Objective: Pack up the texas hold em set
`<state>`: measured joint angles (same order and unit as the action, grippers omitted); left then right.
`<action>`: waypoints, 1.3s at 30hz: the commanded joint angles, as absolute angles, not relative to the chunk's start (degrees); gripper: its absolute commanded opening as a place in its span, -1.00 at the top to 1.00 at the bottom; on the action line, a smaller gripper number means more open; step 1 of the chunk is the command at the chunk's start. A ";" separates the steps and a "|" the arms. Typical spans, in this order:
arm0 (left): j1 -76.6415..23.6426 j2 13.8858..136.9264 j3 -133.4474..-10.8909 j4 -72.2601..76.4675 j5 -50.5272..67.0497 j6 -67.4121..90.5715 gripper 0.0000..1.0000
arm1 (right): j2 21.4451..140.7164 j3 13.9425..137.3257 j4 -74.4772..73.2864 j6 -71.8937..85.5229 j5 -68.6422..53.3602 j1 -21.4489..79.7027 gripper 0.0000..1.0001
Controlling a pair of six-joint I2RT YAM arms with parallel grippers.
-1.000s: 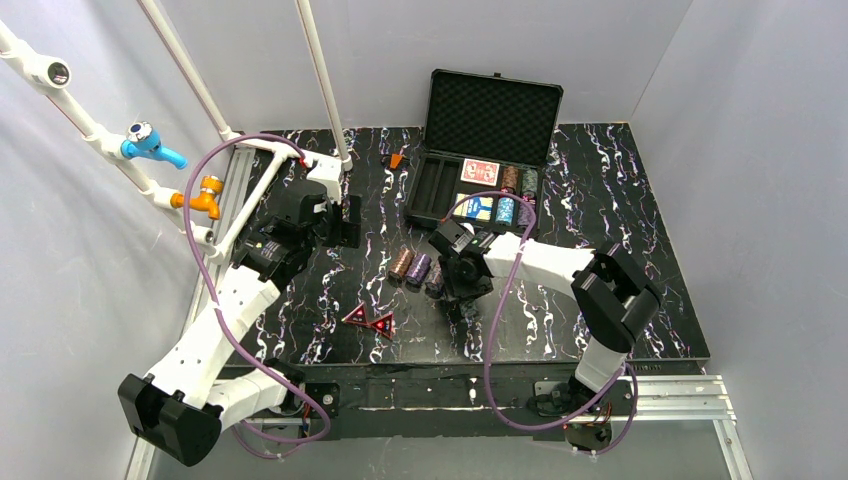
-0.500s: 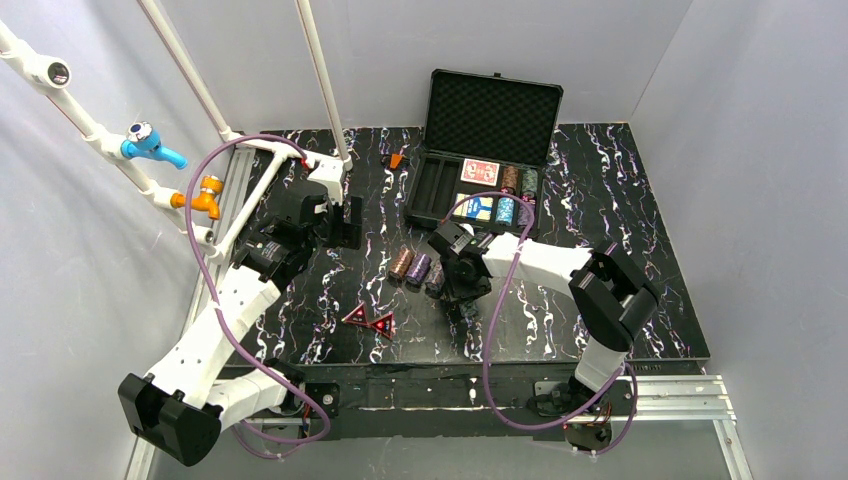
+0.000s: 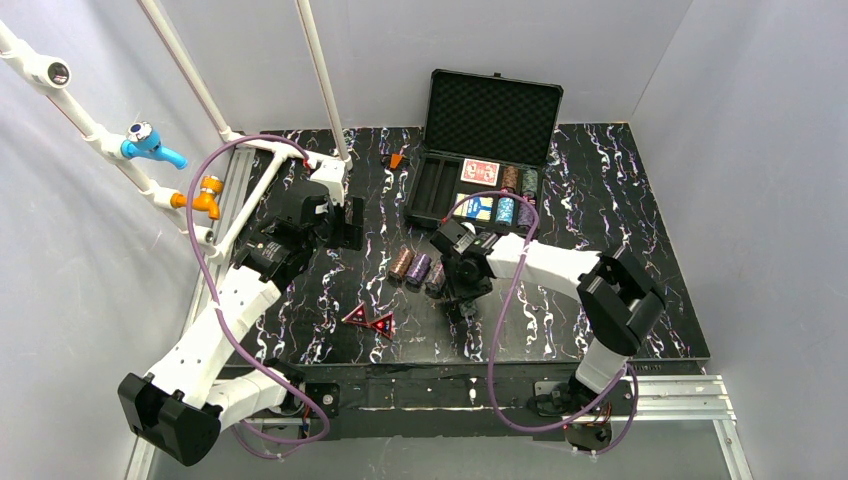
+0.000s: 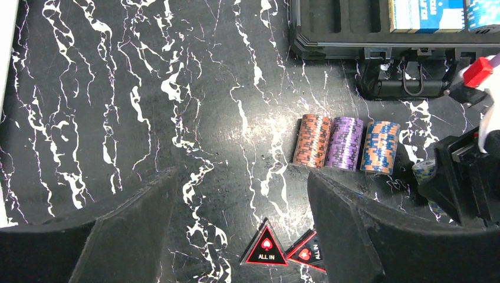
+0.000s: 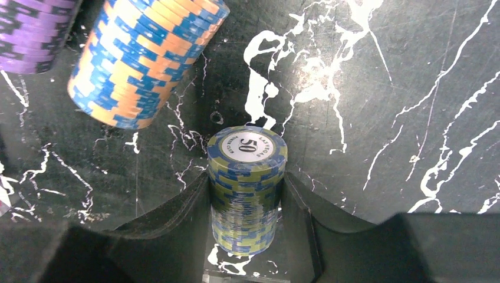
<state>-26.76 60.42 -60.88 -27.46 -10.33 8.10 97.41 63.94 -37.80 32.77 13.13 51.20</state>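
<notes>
The black case [image 3: 436, 186] stands open at the back, foam lid up, holding a red deck [image 3: 480, 171], a blue deck [image 3: 477, 207] and chip stacks [image 3: 518, 181]. Three chip stacks lie side by side on the table: brown-orange [image 4: 312, 140], purple [image 4: 346, 142] and blue-orange [image 4: 381, 146]. Two red triangles [image 4: 267, 247] lie near the front. My right gripper [image 5: 246, 203] is shut on a blue-green stack of "50" chips [image 5: 246, 171], just right of the blue-orange stack [image 5: 144, 59]. My left gripper [image 4: 242, 227] is open and empty above the table, left of the stacks.
A small orange object [image 3: 396, 160] lies left of the case. White pipes with blue and orange fittings [image 3: 150, 145] stand at the back left. The case's front latches [image 4: 413, 82] face the loose stacks. Grey walls enclose the black marbled table [image 3: 620, 250].
The right arm's elbow has shifted slightly to the right and the gripper has hardly moved. The left arm has not moved.
</notes>
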 commanded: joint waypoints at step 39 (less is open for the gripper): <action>-29.61 58.21 -60.79 -28.21 -10.72 8.86 -0.45 | 110.89 112.21 -39.87 25.46 15.84 36.79 0.97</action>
<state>-29.02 60.20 -60.82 -27.49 -9.93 8.80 107.92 104.95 -43.03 24.51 19.11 39.20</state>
